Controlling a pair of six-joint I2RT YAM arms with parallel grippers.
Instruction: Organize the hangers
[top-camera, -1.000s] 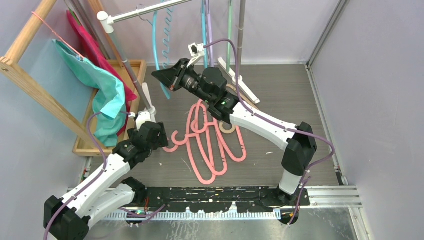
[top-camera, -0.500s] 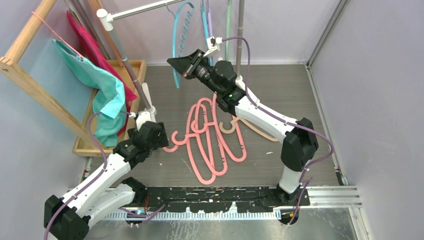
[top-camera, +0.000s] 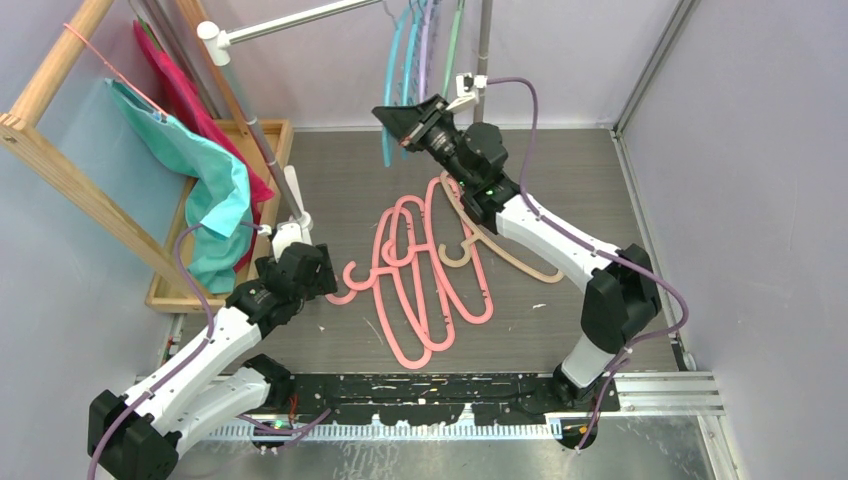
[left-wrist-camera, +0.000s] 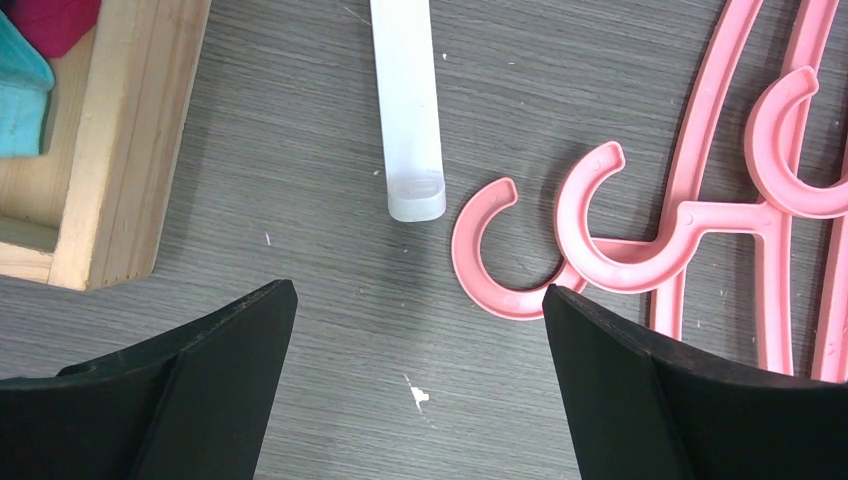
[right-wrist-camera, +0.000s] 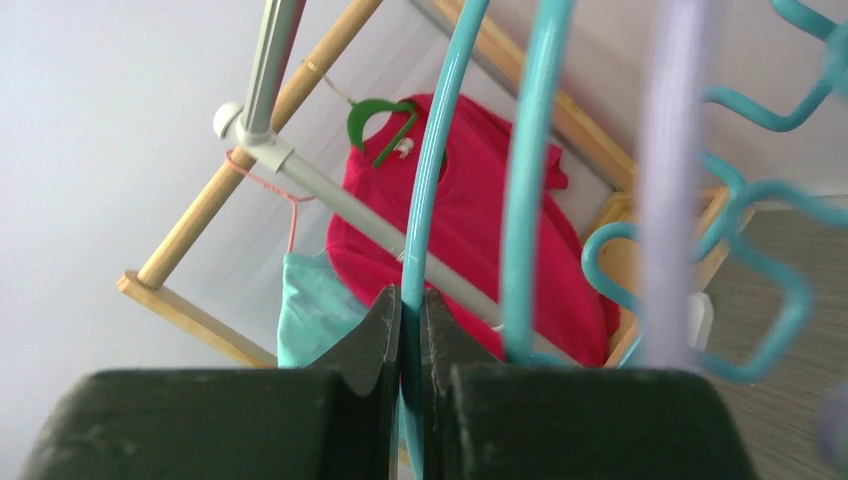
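Where R gripper (right-wrist-camera: 411, 305) clamps, teal hanger (right-wrist-camera: 437, 150) runs vert.

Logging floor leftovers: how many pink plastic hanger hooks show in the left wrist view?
3: one pink plastic hook beside the white plastic tube, a second touching it on the right, a third at the right edge. Others may lie out of frame.
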